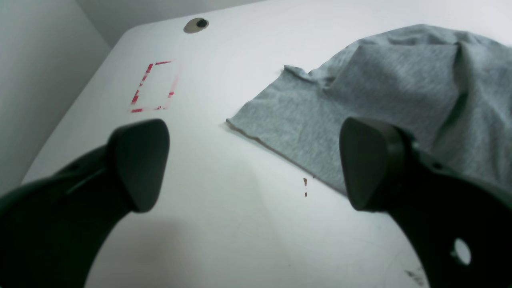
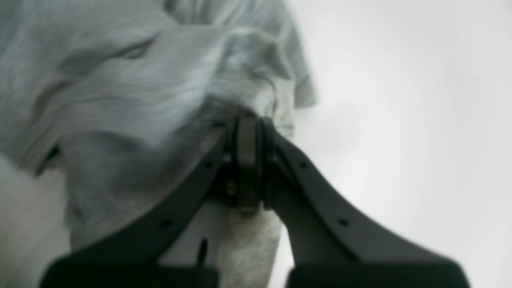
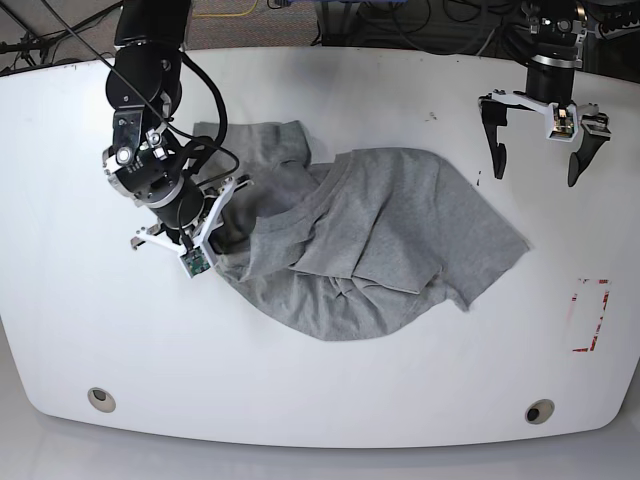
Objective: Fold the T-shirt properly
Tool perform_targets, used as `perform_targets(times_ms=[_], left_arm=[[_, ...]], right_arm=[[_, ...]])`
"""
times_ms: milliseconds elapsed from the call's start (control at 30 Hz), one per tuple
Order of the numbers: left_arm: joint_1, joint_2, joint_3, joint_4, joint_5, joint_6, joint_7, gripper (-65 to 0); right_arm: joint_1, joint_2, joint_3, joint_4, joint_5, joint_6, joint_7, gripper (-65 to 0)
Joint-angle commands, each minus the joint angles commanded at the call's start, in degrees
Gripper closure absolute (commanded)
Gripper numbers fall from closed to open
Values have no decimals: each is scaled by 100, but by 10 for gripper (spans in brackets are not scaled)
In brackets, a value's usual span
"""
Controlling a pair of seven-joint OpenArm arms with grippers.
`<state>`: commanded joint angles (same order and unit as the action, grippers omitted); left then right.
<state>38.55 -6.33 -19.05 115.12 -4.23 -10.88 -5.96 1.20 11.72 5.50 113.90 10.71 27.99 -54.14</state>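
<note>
The grey T-shirt (image 3: 380, 230) lies crumpled and partly folded over itself in the middle of the white table (image 3: 60, 320); no lettering shows. My right gripper (image 3: 225, 200) is at the shirt's left edge. In the right wrist view its fingertips (image 2: 248, 122) are shut on a bunched fold of the T-shirt (image 2: 140, 88). My left gripper (image 3: 535, 160) hangs open and empty above the table's far right, apart from the shirt. In the left wrist view it (image 1: 256, 168) is wide open, with the T-shirt's hem (image 1: 380, 88) just beyond its right finger.
A red tape rectangle (image 3: 592, 315) marks the table's right side; it also shows in the left wrist view (image 1: 154, 86). Two round holes (image 3: 538, 411) (image 3: 100, 398) sit near the front edge. A small red mark (image 1: 305, 187) lies by the hem. Cables run behind the table.
</note>
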Motion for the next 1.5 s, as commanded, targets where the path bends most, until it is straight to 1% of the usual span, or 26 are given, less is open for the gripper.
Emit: perform_targets(times_ms=[200,467,600,867,933,1067,1267,1333,1500], left_arm=[[12,37,-28,-7,9,-25,13,-650],[30,53,-67,18,13,-36,-28,-650],[29,47,-2,14,18,-12,2,-650],[-17,84,79,12,0,-28,69,-650],[-75,77,74,26,16,-1,43,-650],[-104,70,59,27,40,24,43,-650],[-122,50,19,8,31,2,29,-650],[-108,53,22,-4,37,16,51,-650],[-115,56,43,6,24,11,21,-650]], right_arm=[[118,181,-28,101,59,-6,-139,0],[-73,76,10,44,89,-11,-91,0],[-179,24,12,13,98,-1,6,0],[-215,89,127,6,164,15,-19,0],[-193,218,298,-30,294,80,-49,0],[-75,358,351,-39,394,193,-97,0],[225,664,475,-51,656,427,-246,0],[434,772,557,-47,790,431,-421,0],[621,769,501,-59,800,369,-429,0]])
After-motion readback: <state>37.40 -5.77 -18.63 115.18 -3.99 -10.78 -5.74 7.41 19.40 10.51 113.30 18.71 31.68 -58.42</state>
